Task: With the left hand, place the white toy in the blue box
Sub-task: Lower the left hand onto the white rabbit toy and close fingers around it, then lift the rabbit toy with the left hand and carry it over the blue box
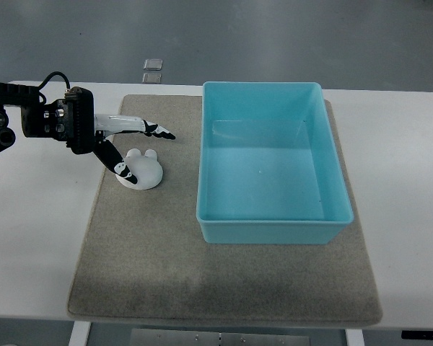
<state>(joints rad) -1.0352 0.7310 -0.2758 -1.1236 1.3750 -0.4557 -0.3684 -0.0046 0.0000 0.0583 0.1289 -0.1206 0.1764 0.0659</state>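
A single camera looks steeply down from the robot's own side, far enough back to take in nearly the whole white table and the grey rectangular felt mat on it. The table's near edge runs along the bottom of the frame; grey floor shows beyond the far edge at the top. No second view overlaps it.

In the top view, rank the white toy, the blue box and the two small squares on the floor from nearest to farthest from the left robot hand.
Measured from the left robot hand:
1. White toy, right below the fingers, on the mat; the thumb seems to touch it.
2. Blue box, to the hand's right on the mat.
3. Two small floor squares, beyond the table's far edge. Its gap is clearly wider than the box's, so the last two are easy to split.
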